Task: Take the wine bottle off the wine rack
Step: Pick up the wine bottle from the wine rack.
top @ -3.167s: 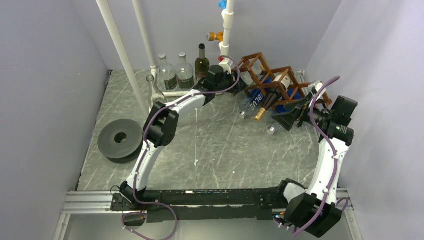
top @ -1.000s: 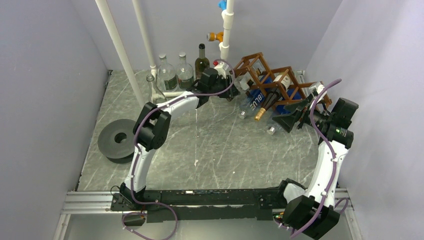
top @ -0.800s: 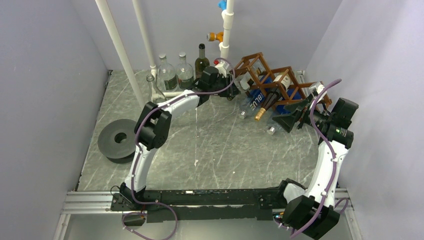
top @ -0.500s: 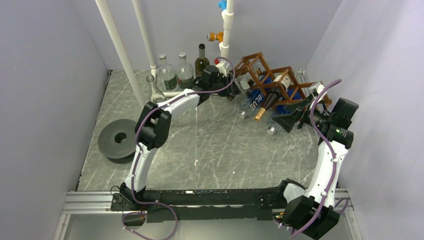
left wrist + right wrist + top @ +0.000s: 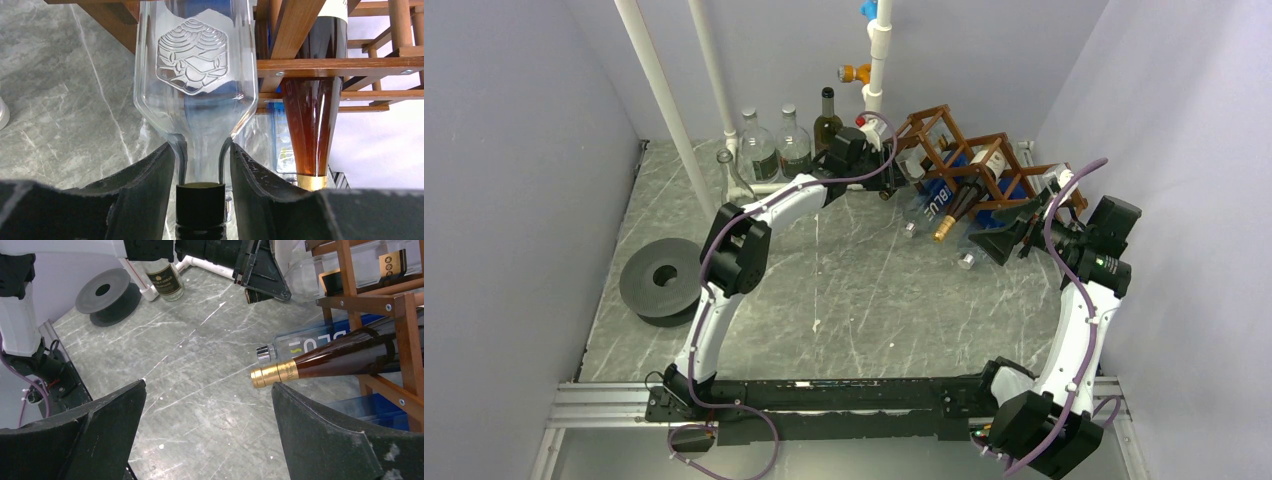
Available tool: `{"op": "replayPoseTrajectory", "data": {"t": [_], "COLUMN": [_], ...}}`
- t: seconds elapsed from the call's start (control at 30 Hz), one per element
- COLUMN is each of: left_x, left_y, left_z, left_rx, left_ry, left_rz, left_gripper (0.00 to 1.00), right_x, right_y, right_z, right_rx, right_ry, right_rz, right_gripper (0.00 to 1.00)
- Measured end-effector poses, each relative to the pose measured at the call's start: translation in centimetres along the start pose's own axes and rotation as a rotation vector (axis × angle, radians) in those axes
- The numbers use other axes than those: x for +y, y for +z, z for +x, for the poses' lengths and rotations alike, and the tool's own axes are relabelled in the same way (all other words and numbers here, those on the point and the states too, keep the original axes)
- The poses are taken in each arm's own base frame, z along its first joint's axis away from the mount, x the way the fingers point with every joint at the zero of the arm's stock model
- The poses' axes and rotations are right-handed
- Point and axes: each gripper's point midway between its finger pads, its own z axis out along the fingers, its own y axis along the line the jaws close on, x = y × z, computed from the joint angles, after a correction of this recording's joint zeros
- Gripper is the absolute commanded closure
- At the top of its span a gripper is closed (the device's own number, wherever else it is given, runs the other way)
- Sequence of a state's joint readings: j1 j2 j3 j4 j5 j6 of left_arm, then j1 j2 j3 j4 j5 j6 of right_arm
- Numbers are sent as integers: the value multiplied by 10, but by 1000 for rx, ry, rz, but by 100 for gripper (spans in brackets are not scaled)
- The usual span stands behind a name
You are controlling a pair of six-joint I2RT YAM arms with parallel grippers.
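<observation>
The brown wooden wine rack (image 5: 944, 125) stands at the back right, also in the left wrist view (image 5: 320, 62) and right wrist view (image 5: 400, 315). A clear embossed bottle (image 5: 195, 75) with a black cap lies in its left cell. My left gripper (image 5: 201, 150) is part open around that bottle's neck, at the rack's left end (image 5: 886, 172). A brown wine bottle with gold foil (image 5: 959, 205) (image 5: 340, 360) and a blue-labelled clear bottle (image 5: 932, 205) lie in the rack. My right gripper (image 5: 1004, 235) (image 5: 207, 390) is open and empty in front of the rack's right end.
Two clear bottles (image 5: 759, 150) and a dark bottle (image 5: 828, 120) stand at the back wall. A glass flask (image 5: 734, 180) is by the white pipes (image 5: 664, 100). A black spool (image 5: 664, 280) lies at the left. Walls close in on both sides.
My left gripper has moved slightly at the rack's left end, around the clear bottle's neck, and its elbow has shifted slightly. The right arm has barely moved.
</observation>
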State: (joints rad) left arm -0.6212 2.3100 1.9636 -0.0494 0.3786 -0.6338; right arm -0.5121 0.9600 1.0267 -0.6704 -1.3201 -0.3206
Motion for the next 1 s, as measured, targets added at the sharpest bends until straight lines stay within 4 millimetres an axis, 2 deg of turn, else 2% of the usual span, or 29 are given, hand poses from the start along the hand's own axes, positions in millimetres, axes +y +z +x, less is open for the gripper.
{"op": "replayPoseTrajectory", "data": {"t": [0.73, 0.9, 1.0], "left_x": [3, 3, 3], "left_y": [8, 11, 11], "left_z": [5, 5, 5], "left_rx": [30, 33, 33], "left_ry": [-28, -35, -38], "left_rz": [-1, 7, 7], "left_gripper": [54, 57, 63], "right_x": [2, 2, 2], "right_y": [-1, -1, -1], "right_z": [-1, -1, -1], "right_rx": [-6, -6, -6], "right_ry": [0, 0, 0], "right_rz": [-11, -11, -11], "right_gripper": [0, 0, 0]}}
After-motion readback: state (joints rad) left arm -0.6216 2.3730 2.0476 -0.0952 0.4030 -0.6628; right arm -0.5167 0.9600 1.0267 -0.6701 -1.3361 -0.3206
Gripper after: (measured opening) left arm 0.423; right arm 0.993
